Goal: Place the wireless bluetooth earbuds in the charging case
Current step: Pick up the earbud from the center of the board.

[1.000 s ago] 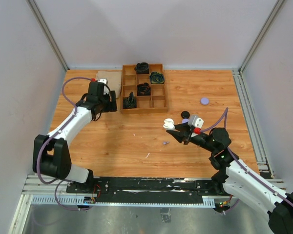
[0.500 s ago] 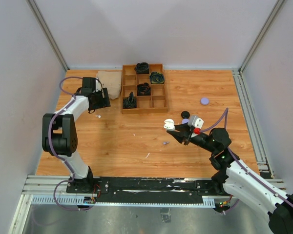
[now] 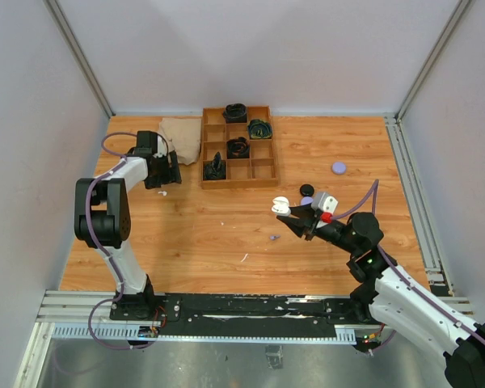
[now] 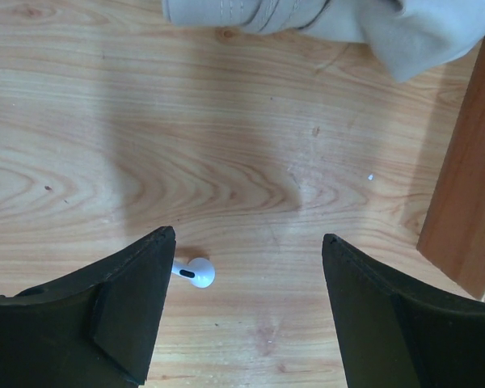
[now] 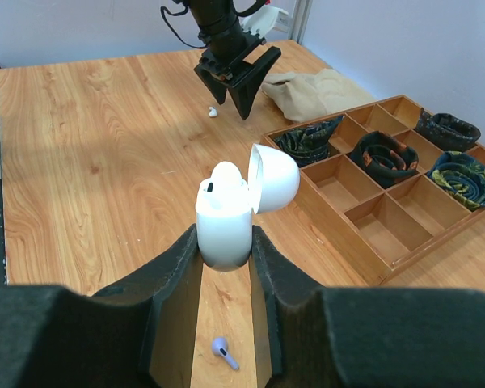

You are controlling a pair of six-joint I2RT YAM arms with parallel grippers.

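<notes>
Beside the tray (image 4: 461, 202), the left gripper (image 4: 246, 242) hung spread above a white bud (image 4: 196, 273), open tabletop (image 4: 226, 121) around it; the right gripper (image 5: 225, 246) clamped the open case (image 5: 226, 202).

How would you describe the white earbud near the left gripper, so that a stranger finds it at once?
Start at the wooden tray at the far edge; a beige cloth lies to its left. Just in front of the cloth the left gripper hangs open, and the earbud lies on the table by one finger. It is white, unlike the lilac bud mid-table.
</notes>
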